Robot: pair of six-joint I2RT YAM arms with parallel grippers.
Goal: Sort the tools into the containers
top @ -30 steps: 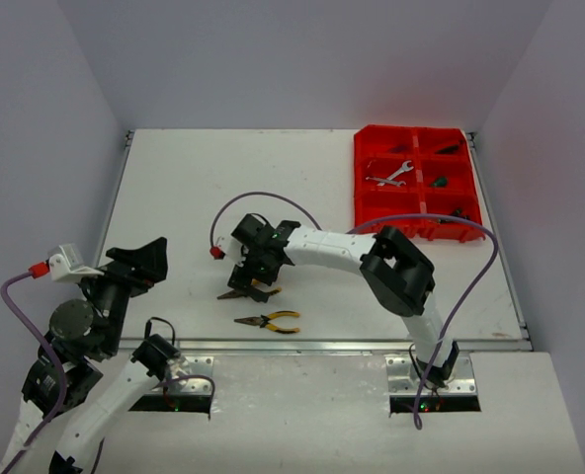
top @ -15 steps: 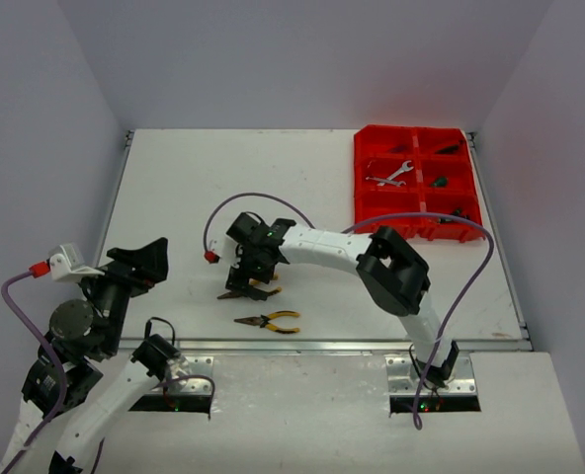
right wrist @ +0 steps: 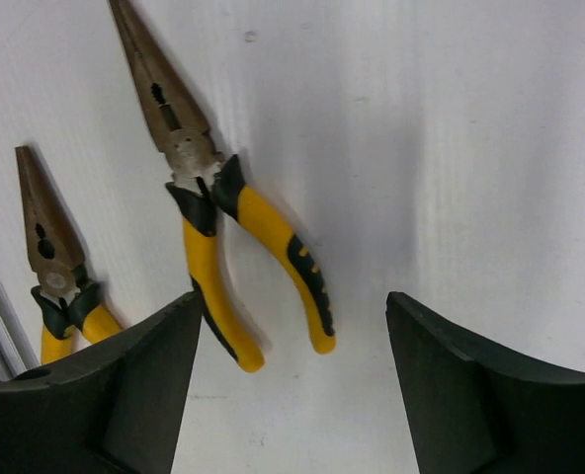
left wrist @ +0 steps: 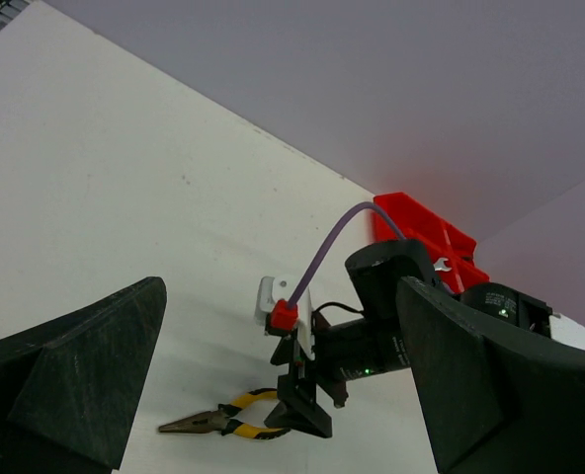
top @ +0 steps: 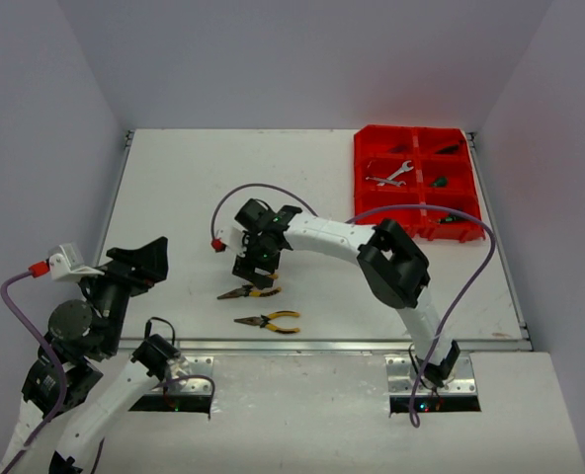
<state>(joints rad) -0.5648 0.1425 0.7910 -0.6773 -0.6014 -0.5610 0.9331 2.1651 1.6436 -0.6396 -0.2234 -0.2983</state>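
Pliers (top: 248,291) with yellow-and-black handles lie flat on the white counter (top: 194,188), left of centre, and your right pincer (top: 255,272) hangs directly over them, pointing down. From the right wrist camera you can see its two fingers (right wrist: 115,395) standing apart with a clear gap, one on each side of the handle ends. Neither finger touches the tool, and the long nose points away from the pincer. So it is spread and gripping nothing. A second pair of pliers (top: 270,321), same colouring, lies nearer the arm bases, close to the counter's front edge and apart from the first pair. Your left pincer (top: 139,262) sits above the near-left corner, spread wide and empty, looking across at the right arm. Over at the far right corner sits the red tray (top: 358,188). You can make out a silver wrench (top: 389,176) in a middle compartment of its left column, and dark tools in several others, too small to name.
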